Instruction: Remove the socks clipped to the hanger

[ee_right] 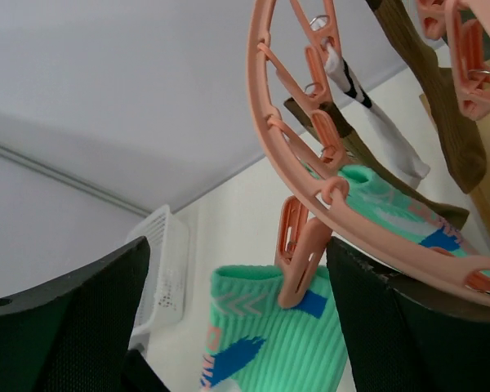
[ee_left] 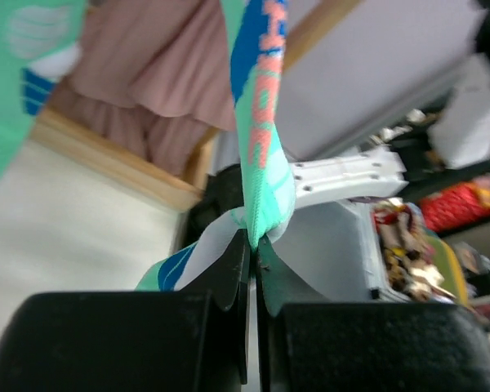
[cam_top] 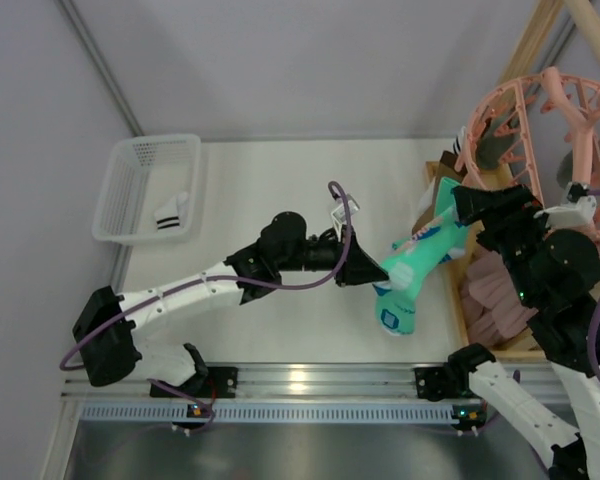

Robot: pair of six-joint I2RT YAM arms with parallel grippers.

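The salmon-pink hanger (cam_top: 540,120) hangs at the far right, and its ring (ee_right: 271,122) crosses the right wrist view. A mint-green sock (cam_top: 412,272) stretches from it toward the table's middle. My left gripper (cam_top: 368,268) is shut on that sock's lower part (ee_left: 261,131), jaws pinched tight (ee_left: 253,241). My right gripper (cam_top: 467,205) is open (ee_right: 237,245), and a pink clip (ee_right: 302,253) that still bites the sock's cuff (ee_right: 278,343) sits between its fingers. A second mint sock (ee_right: 392,204), a white striped sock (ee_right: 367,110) and a brown sock (ee_right: 445,106) hang clipped further along.
A white basket (cam_top: 130,160) at the far left holds one white sock with dark stripes (cam_top: 172,213). A wooden frame (cam_top: 535,50) carries the hanger, and pink cloth (cam_top: 500,300) lies at its base on the right.
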